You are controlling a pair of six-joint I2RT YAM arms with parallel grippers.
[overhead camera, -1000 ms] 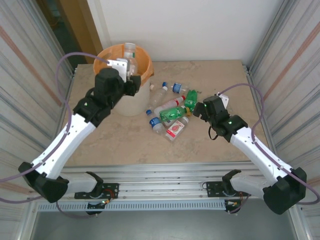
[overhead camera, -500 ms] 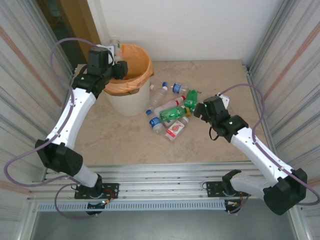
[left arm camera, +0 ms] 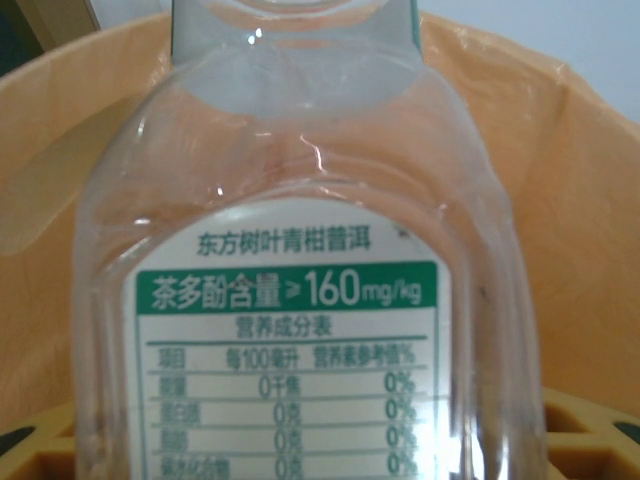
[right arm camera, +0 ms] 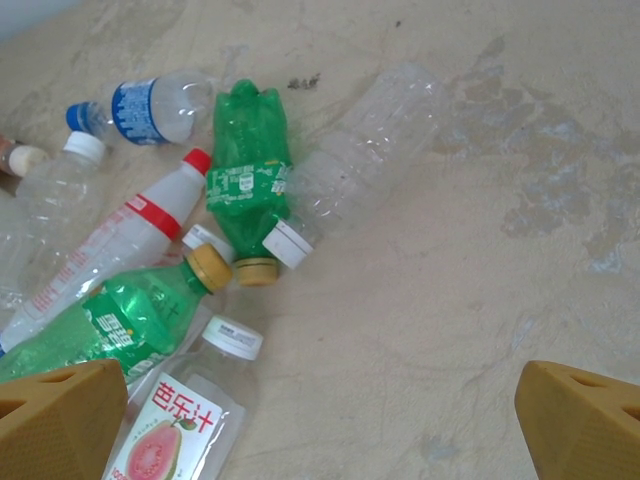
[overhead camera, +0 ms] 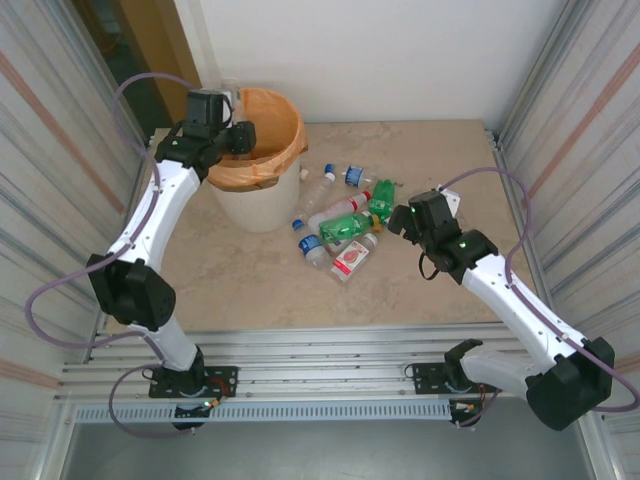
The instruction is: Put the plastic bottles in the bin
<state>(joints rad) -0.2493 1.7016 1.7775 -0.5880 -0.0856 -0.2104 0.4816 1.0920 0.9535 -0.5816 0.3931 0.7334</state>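
Top view: L gripper [overhead camera: 226, 108] is high at the far-left rim of the bin [overhead camera: 285, 135], which stands far-left on the table [overhead camera: 420, 290]. A cluster of loose bottles [overhead camera: 340, 228] lies just right of the bin. R gripper [overhead camera: 398, 218] hovers at the cluster's right edge.

L wrist: fingers clamped on a clear bottle [left arm camera: 300, 300] w/ green-white label. Behind it is the orange liner [left arm camera: 560, 200].

R wrist: jaws spread wide, nothing between them, over bare table. To the left lie a green bottle [right arm camera: 245, 180], guava-label bottle [right arm camera: 180, 430] and blue-label bottle [right arm camera: 150, 105].
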